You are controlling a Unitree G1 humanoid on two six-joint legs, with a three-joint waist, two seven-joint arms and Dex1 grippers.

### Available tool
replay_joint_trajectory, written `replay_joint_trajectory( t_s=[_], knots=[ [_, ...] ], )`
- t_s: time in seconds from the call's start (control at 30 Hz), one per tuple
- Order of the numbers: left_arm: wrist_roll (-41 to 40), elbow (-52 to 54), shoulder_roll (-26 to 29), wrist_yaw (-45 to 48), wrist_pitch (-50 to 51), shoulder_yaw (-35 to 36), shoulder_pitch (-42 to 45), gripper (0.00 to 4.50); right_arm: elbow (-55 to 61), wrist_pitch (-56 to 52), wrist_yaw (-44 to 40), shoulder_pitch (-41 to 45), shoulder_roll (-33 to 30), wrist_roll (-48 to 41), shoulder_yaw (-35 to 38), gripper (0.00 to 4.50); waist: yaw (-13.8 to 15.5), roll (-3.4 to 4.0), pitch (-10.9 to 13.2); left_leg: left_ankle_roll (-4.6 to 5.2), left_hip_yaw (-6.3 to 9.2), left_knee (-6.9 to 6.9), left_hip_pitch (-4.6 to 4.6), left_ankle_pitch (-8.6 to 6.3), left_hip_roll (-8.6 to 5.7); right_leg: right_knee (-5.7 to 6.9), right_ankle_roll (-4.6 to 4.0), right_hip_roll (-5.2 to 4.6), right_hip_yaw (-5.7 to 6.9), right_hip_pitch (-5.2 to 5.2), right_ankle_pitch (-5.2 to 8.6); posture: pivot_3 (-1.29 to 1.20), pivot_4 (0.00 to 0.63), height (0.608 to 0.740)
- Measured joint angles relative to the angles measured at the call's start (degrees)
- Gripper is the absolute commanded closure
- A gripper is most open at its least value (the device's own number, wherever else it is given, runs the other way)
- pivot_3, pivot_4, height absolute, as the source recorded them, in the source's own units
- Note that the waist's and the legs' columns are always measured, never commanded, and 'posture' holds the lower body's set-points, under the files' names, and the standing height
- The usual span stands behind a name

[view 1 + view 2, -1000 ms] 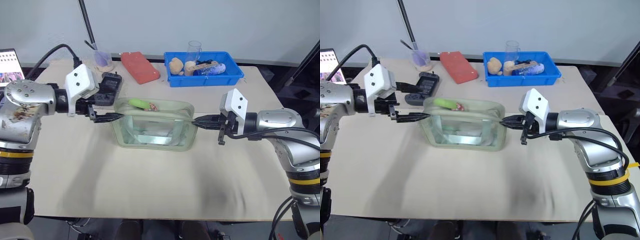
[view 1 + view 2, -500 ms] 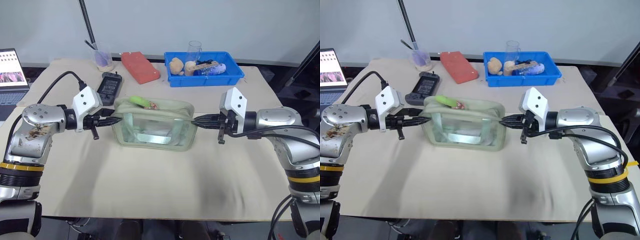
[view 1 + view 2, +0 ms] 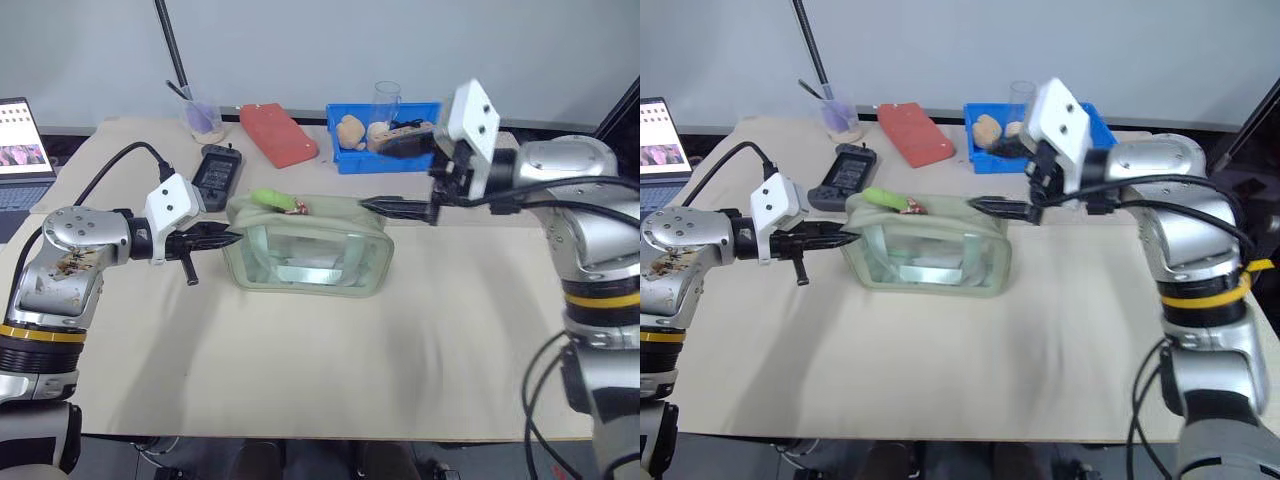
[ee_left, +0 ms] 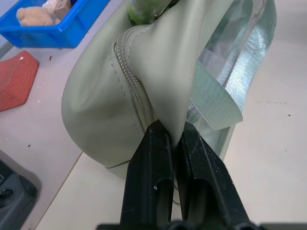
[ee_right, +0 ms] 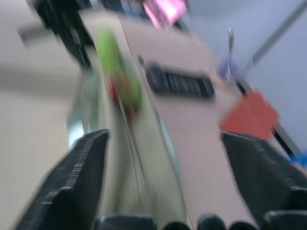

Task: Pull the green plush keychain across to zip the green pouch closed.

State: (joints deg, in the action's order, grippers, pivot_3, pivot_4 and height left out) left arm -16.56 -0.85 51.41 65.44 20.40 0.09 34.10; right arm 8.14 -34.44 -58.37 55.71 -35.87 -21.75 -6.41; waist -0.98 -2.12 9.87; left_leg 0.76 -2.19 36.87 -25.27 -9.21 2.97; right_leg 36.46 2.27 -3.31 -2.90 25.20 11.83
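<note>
Pinching the green pouch edge, left end effector; right end effector spread above

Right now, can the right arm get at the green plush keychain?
Probably yes. The right gripper is open above the green pouch's right end, and the green plush keychain lies exposed on top near the left end; the left gripper only pinches that end's fabric.

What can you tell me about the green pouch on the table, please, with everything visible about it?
The green pouch is a pale sage, boxy soft bag with clear plastic window sides, fabric edging and a zipper along its top. It sits upright on the beige table. The green plush keychain lies on its top near the left end. The left gripper is shut on the fabric at that end. The right gripper hangs open above the other end, apart from it.
</note>
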Motion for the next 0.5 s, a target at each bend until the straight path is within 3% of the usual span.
replay_joint_trajectory(
  t_s=[0.13,0.37,0.5],
  knots=[
    [0.1,0.3,-0.1,0.3,0.0,-0.5,0.1,4.5,0.7,-0.6,2.9,0.5,9.1,0.7,-6.4,0.02,0.2,0.0,0.0,0.0,0.01,0.03,-0.01,0.0,-0.04,0.31,-0.06,-0.01,0.0,0.1,0.07,0.0,0.15,0.74],
    [0.3,2.2,0.1,0.3,1.3,-0.5,-0.1,4.5,-8.8,6.7,5.8,5.2,15.7,8.8,-11.9,0.02,0.3,0.0,0.0,-0.01,0.02,0.08,-0.01,0.01,-0.03,0.32,-0.07,-0.01,0.02,0.09,0.07,0.0,0.15,0.74],
    [0.3,3.1,0.2,0.2,2.0,-0.5,-0.4,4.5,-12.4,8.2,6.1,6.2,17.8,10.1,-12.1,1.21,0.3,0.0,0.0,-0.02,0.02,0.07,-0.01,0.01,-0.03,0.33,-0.08,-0.01,0.03,0.1,0.08,0.0,0.15,0.74]
  ],
)
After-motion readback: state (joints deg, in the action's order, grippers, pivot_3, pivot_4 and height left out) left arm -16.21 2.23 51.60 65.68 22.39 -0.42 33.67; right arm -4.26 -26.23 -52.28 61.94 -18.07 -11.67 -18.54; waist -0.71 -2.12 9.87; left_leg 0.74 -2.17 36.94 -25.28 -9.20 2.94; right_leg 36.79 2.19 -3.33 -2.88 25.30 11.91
